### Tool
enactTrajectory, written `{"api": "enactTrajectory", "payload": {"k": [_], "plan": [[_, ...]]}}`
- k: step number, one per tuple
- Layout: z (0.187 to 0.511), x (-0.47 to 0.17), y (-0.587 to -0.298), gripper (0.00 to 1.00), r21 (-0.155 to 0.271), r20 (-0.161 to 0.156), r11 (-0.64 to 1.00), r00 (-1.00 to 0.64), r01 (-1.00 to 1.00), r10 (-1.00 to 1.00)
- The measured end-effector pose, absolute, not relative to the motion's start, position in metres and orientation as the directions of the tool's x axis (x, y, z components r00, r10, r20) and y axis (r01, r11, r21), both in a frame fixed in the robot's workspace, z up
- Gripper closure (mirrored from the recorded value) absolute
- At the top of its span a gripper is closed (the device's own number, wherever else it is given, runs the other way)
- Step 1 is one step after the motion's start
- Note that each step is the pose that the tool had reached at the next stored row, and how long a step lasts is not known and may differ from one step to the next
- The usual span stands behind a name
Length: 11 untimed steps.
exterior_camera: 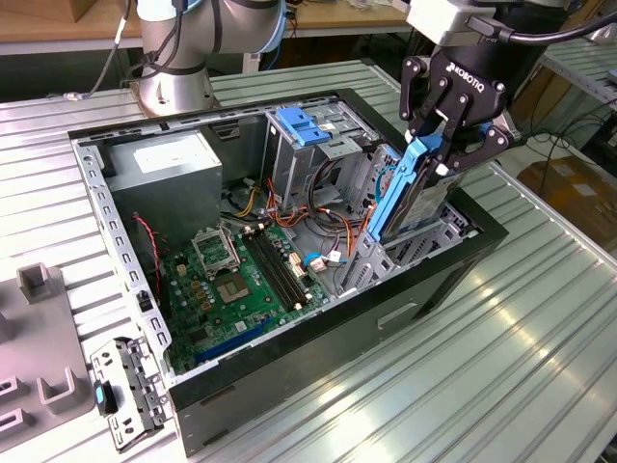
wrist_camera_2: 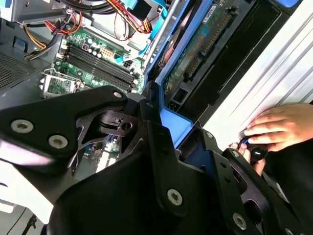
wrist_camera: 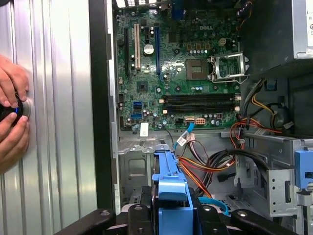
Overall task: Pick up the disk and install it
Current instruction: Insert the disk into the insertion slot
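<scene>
Seating likely goes best slow and square, rails in line with the grey metal drive cage (exterior_camera: pixel 445 234) below the tool; the black two-fingered gripper (exterior_camera: pixel 442 152) pinches the disk (exterior_camera: pixel 424 198) — a flat dark grey hard drive with blue plastic side rails — by its upper end; it hangs edge-on beneath, lower end at the cage.

Gripper (exterior_camera: pixel 436 147) grips disk (exterior_camera: pixel 399 189) on edge, tilted, partly down in open computer case (exterior_camera: pixel 318 367).

The gripper (exterior_camera: pixel 432 152) hangs from the wrist (exterior_camera: pixel 463 24), pointing down with a slight tilt. Its jaws are clamped on the disk (exterior_camera: pixel 397 198), which stands on edge between and below them. The arm's base (exterior_camera: pixel 178 82) stands well apart from the jaws.
</scene>
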<state>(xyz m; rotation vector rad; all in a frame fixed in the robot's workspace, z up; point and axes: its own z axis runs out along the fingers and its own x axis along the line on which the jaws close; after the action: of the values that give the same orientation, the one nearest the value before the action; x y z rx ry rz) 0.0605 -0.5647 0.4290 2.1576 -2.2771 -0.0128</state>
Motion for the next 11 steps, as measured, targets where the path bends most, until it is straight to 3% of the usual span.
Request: {"api": "enactTrajectory", "payload": {"k": [11], "plan": [[0.4259, 0.0605, -0.5647, 0.63, 0.01, -0.002, 0.054, -0.054, -0.999, -0.999]]}}
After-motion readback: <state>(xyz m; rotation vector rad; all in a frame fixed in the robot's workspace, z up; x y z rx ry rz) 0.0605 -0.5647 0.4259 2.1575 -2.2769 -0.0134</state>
